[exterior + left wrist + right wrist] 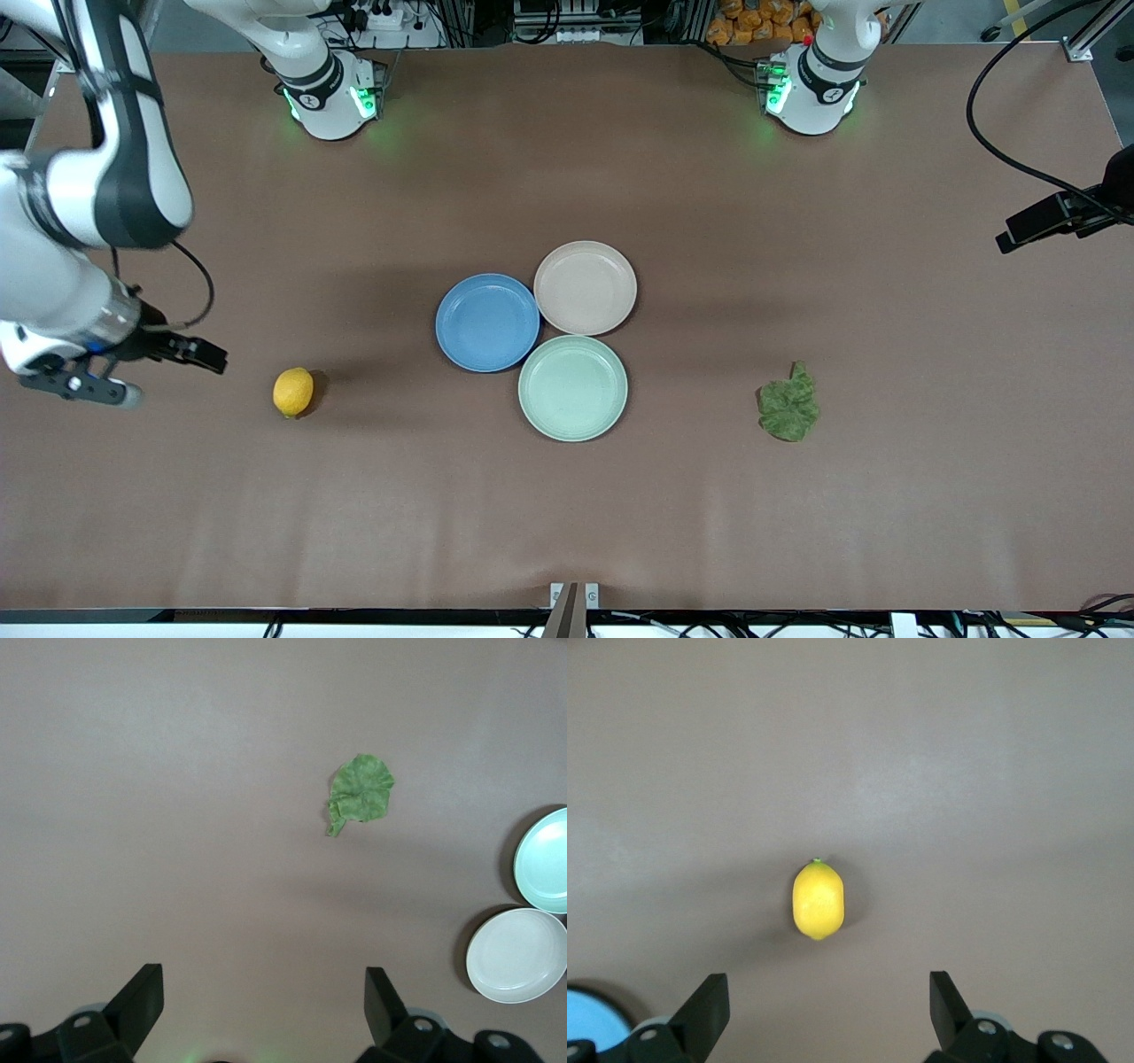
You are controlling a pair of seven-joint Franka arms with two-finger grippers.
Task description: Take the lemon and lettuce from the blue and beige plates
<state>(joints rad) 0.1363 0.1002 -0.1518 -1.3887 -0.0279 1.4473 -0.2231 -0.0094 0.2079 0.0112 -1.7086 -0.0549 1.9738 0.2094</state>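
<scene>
The lemon [293,392] lies on the bare table toward the right arm's end, apart from the plates; it also shows in the right wrist view [819,900]. The lettuce [788,403] lies on the bare table toward the left arm's end, also in the left wrist view [361,794]. The blue plate [487,322] and the beige plate [585,288] sit empty mid-table, touching. My right gripper [828,1010] [115,372] is open and empty, raised beside the lemon. My left gripper [263,1005] is open and empty, high at the table's edge [1050,221].
A mint-green plate [572,387], empty, touches the blue and beige plates, nearer to the front camera. A black cable [1001,151] loops over the table at the left arm's end. The arm bases [332,97] stand along the table's back edge.
</scene>
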